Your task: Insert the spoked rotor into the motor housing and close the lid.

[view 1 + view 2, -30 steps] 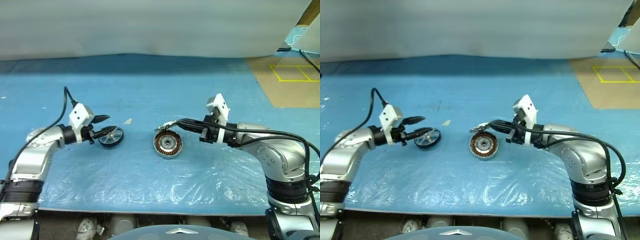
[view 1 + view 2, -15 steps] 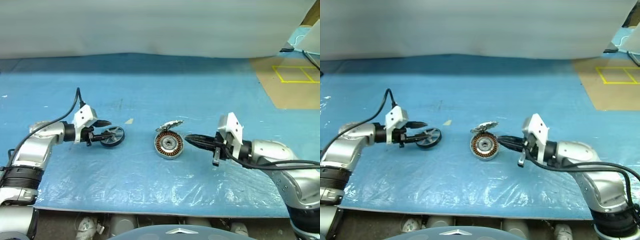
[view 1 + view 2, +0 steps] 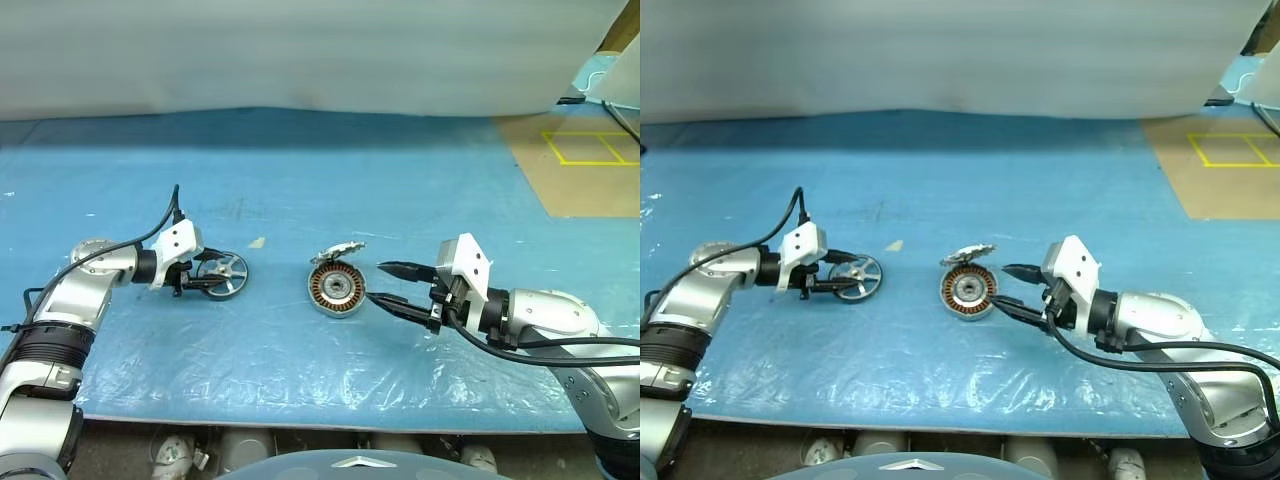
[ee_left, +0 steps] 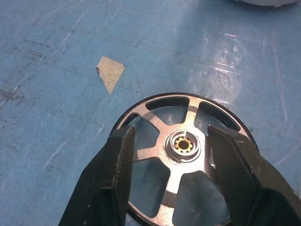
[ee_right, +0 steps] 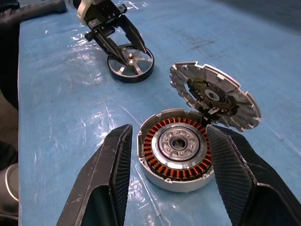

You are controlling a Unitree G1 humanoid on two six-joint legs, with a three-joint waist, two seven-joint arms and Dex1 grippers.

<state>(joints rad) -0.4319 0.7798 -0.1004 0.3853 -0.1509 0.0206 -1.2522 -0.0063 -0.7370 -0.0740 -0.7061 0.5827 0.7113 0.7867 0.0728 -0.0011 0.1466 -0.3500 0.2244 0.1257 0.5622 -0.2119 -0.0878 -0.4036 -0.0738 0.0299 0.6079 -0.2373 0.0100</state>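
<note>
1. Over the past second the right gripper (image 3: 392, 287) had backed off from above the motor housing (image 3: 336, 288) to its three o'clock side, and its jaws, pinched together before, now stood apart around nothing.
2. The lid (image 3: 338, 251) now stood free, tilted on the housing's twelve o'clock rim, so the housing was open.
3. The left gripper (image 3: 203, 276) had come down over the spoked rotor (image 3: 226, 273); its jaws were apart, straddling the hub, apparently not yet clamped.
4. The rotor lay flat well out at the housing's nine o'clock, so insertion seemed not yet begun.
5. The rotor was a dark-rimmed metal wheel with thin spokes; copper windings ringed the housing; the lid's face was jagged and shiny; the blue table cover (image 3: 300, 180) was glossy and wrinkled.
</note>
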